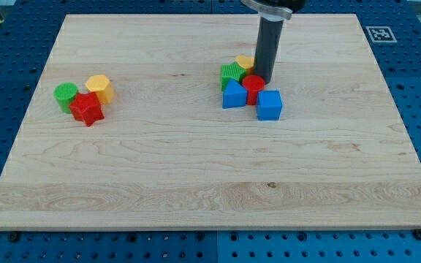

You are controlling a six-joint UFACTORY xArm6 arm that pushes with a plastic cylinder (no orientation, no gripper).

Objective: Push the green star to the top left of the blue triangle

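The green star [232, 73] sits in a tight cluster right of the board's centre, touching the upper left of the blue triangle [233, 95]. A red round block [253, 88] lies right of the triangle, a blue cube [270, 104] at the cluster's lower right, and a yellow block [245, 62] is partly hidden behind the rod. My tip [262, 78] stands just right of the green star and above the red round block, close against the yellow block.
At the view's left lie a green round block [66, 94], a yellow hexagonal block [100, 88] and a red star [87, 109], touching one another. The wooden board [196, 183] rests on a blue perforated table. A marker tag [377, 33] is at the top right.
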